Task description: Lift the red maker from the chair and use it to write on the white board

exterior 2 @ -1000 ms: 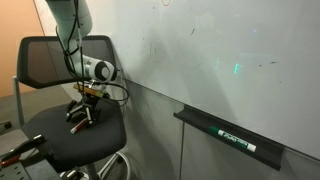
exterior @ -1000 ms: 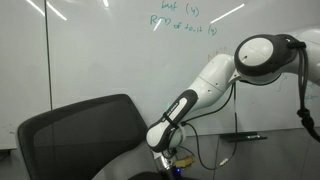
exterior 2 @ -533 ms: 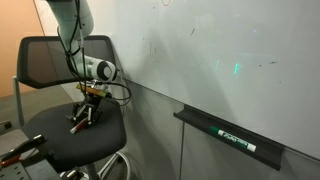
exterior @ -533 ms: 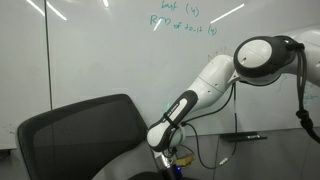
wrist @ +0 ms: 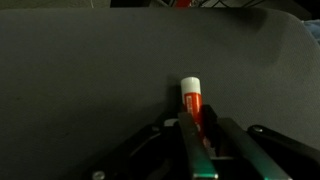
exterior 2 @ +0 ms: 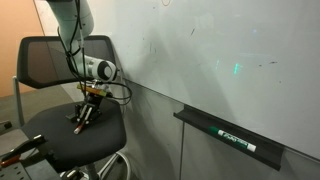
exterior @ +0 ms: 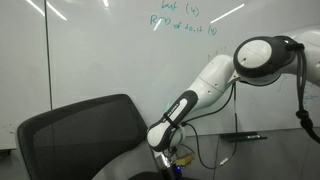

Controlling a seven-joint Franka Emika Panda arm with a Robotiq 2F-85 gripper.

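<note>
Hand (wrist: 198,130) closed on the red marker (wrist: 190,92), mid-seat on the chair (wrist: 80,70); likely light, stiff, slick, so hold its barrel squarely.

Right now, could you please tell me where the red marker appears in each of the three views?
In an exterior view: not visible; the black chair backrest hides the seat.
In an exterior view: low left, the red marker lies at the claw tips on the seat.
Wrist view: lower centre, pinched in the shut claw, white end pointing up.
Shared landmark: the chair.
</note>
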